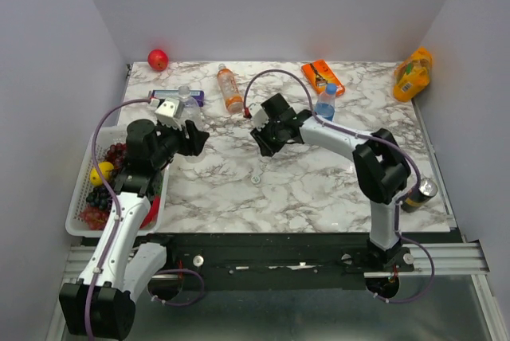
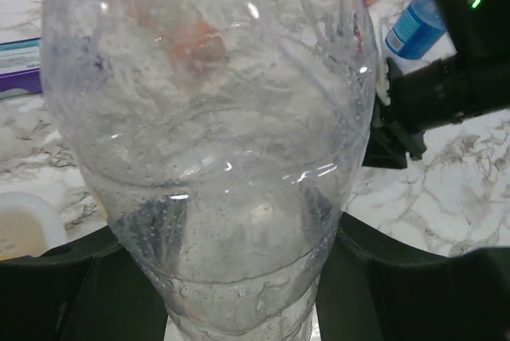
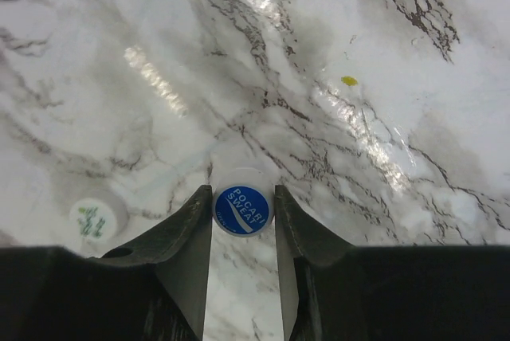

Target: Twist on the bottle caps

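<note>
From above, the left tool (image 1: 189,135) clasps the upright clear bottle (image 1: 188,106) near the worktop's (image 1: 319,190) left edge. The right tool (image 1: 263,140) points down mid-worktop, with a whitish cap (image 1: 256,176) lying just nearer the front edge.

Left wrist: the clear bottle fills the view between dark fingers.

Right wrist: both fingers (image 3: 187,237) press narrowly against the blue cap (image 3: 243,210), and the whitish cap lies apart from it.

- Clear bottle (image 2: 215,142) fills the frame, droplets inside; left gripper (image 2: 243,293) clamps its near end.
- Far right: blue-labelled bottle (image 2: 414,30) on marble table (image 2: 446,190), right arm (image 2: 454,86) nearer.
- Left: purple box (image 2: 20,66).
</note>
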`<control>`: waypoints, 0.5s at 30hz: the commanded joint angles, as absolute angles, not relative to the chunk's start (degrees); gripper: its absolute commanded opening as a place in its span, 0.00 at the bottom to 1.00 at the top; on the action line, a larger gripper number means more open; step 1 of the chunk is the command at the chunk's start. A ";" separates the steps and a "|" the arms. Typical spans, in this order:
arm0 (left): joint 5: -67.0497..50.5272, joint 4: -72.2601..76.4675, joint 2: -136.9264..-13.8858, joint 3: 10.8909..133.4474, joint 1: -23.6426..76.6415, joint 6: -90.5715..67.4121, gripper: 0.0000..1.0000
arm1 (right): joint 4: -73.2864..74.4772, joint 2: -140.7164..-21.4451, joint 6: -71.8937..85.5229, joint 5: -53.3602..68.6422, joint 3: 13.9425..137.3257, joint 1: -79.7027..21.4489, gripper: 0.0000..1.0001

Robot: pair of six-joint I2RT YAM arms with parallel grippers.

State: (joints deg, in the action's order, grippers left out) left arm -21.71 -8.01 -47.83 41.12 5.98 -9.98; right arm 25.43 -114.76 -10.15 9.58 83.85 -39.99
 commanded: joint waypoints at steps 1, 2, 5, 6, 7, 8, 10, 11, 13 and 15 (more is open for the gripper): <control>-35.56 -3.25 -50.79 39.11 7.37 -1.51 0.00 | 30.84 -102.59 -18.27 20.37 84.46 -37.63 0.33; -36.90 -2.99 -51.32 38.50 7.82 -0.36 0.00 | 31.63 -98.13 -19.41 23.26 84.55 -36.05 0.33; -42.27 -2.72 -53.43 37.18 9.84 8.24 0.00 | 36.20 -91.96 -27.38 33.81 85.68 -34.28 0.32; -43.06 -2.90 -54.57 37.00 10.63 12.09 0.00 | 39.95 -88.54 -29.86 37.41 86.39 -34.19 0.32; -43.85 -2.81 -55.10 36.83 11.42 13.87 0.00 | 42.08 -86.68 -32.41 39.36 87.09 -34.10 0.32; -45.42 -3.42 -55.72 36.74 13.34 15.71 0.00 | 44.54 -85.36 -38.17 41.38 88.84 -34.10 0.32; -46.23 -4.13 -57.91 36.74 15.46 21.24 0.00 | 50.87 -82.19 -43.04 45.87 90.69 -34.10 0.32; -46.58 -4.22 -58.70 36.83 17.90 22.57 0.00 | 52.80 -81.74 -46.72 46.57 91.92 -34.19 0.33; -46.76 -4.22 -60.81 37.09 20.55 24.95 0.00 | 58.34 -81.47 -50.61 48.25 95.70 -34.19 0.33; -46.50 -3.43 -62.65 37.44 24.15 25.66 0.00 | 63.07 -81.82 -56.58 50.08 99.20 -34.19 0.33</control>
State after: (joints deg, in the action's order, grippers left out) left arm -42.41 -4.80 -60.03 37.06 18.90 17.65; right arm 47.81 -80.40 -41.56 41.76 94.50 -34.00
